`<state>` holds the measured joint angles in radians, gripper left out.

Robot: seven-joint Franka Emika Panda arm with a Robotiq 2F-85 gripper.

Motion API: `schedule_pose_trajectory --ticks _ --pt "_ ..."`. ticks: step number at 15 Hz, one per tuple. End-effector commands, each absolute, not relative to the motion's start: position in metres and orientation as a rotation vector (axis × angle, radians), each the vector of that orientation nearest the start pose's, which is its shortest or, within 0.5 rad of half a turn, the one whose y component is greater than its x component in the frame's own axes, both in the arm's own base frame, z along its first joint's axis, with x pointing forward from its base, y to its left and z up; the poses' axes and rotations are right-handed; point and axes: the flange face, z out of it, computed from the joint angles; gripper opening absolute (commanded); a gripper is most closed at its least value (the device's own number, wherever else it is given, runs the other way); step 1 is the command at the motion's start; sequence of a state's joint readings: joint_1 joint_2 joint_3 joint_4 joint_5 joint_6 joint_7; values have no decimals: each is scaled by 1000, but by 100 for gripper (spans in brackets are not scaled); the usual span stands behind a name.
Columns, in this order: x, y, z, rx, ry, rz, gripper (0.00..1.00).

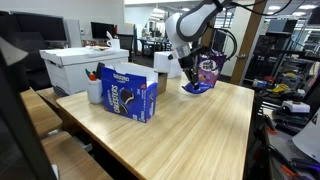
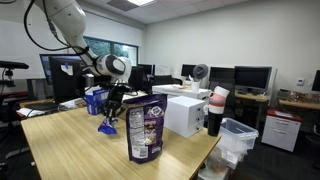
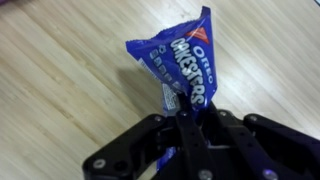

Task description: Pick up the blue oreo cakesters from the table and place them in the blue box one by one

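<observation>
In an exterior view, right of centre, the gripper [image 1: 196,76] holds one blue oreo cakester [image 1: 198,88] low over the table [image 1: 200,135], well apart from the blue box [image 1: 130,92] at centre left, where we judge it must go. In an exterior view the cakester [image 2: 108,126] hangs left of centre, behind the purple bag [image 2: 145,130]. In the wrist view the jaws at the bottom pinch the wrapper's middle, and it dangles freely.

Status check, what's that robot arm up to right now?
Gripper shut on one blue cakesters packet. Blue box stands further along the table, not reached yet. Purple bag close by; nothing seen between packet and box.
</observation>
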<state>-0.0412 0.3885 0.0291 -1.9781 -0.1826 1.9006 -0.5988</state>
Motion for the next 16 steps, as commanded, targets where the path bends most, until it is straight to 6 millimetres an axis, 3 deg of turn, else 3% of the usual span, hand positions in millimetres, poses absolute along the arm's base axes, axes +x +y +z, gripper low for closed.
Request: schedule_pose_trajectory --ticks 1,5,8,16 --pt "562 -21 307 -2884 -829 722 3" --pt "569 4 358 -2943 -778 610 4" --pt "574 38 389 -2998 -736 505 4" --pt "580 112 408 -2949 -631 379 4"
